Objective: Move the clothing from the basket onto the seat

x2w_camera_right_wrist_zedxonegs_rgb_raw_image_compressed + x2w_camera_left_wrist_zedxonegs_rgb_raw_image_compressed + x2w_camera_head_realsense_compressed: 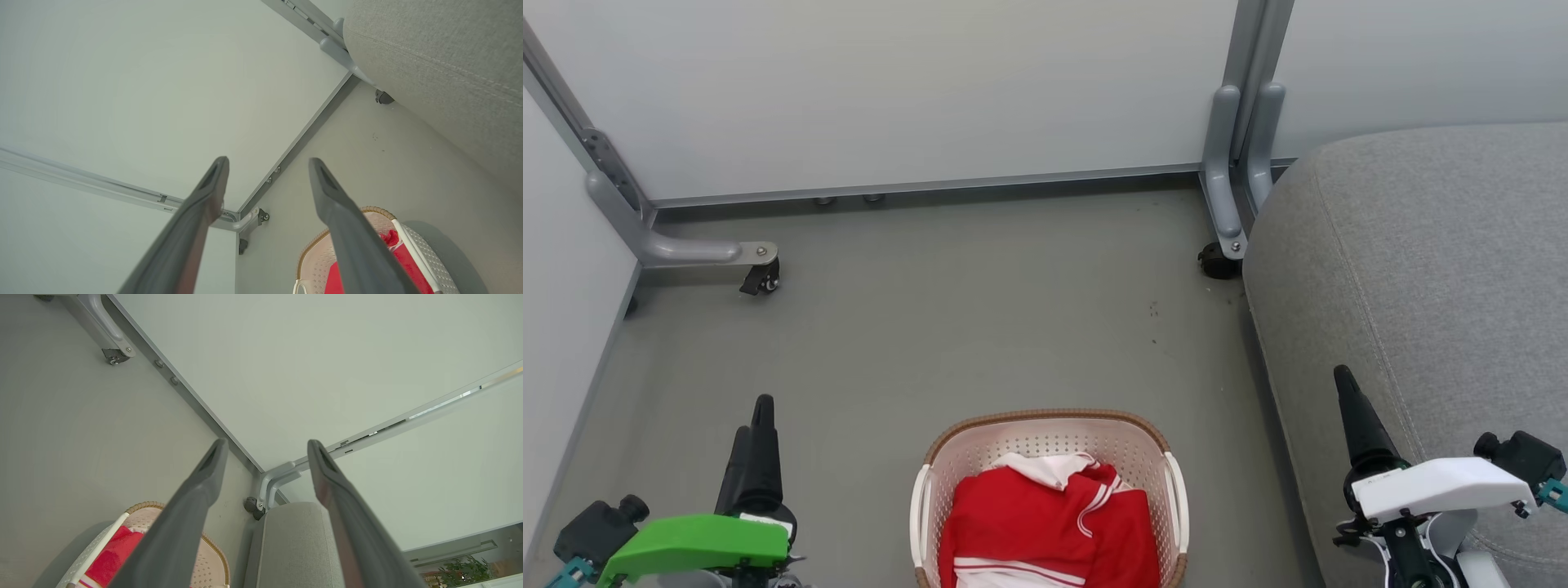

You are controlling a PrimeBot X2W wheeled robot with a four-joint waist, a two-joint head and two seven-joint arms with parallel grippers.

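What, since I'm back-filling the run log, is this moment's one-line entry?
stage: pre-grasp | red sports clothing: in laundry basket | sofa seat: right of basket | left gripper: open, unladen | right gripper: open, unladen

A lab bay: pale partition panels (890, 90) on castors (761, 280) fence grey floor (980, 318) and a seat (1421, 269).

Floor (980, 327): plain grey and matte, with a few small dark specks (1153, 312) at 3 o'clock, near the centre of the head view. Partition panels (890, 82) — pale, smooth — close the area at 12 o'clock and 9 o'clock, set in a grey metal frame. Frame foot (686, 249) at 9 o'clock: ends in a black caster (761, 279). Twin upright posts (1241, 155) at 2 o'clock — second caster (1217, 261) at their base. Left wrist view: green plant (466, 571) at 4 o'clock, below a panel's edge.
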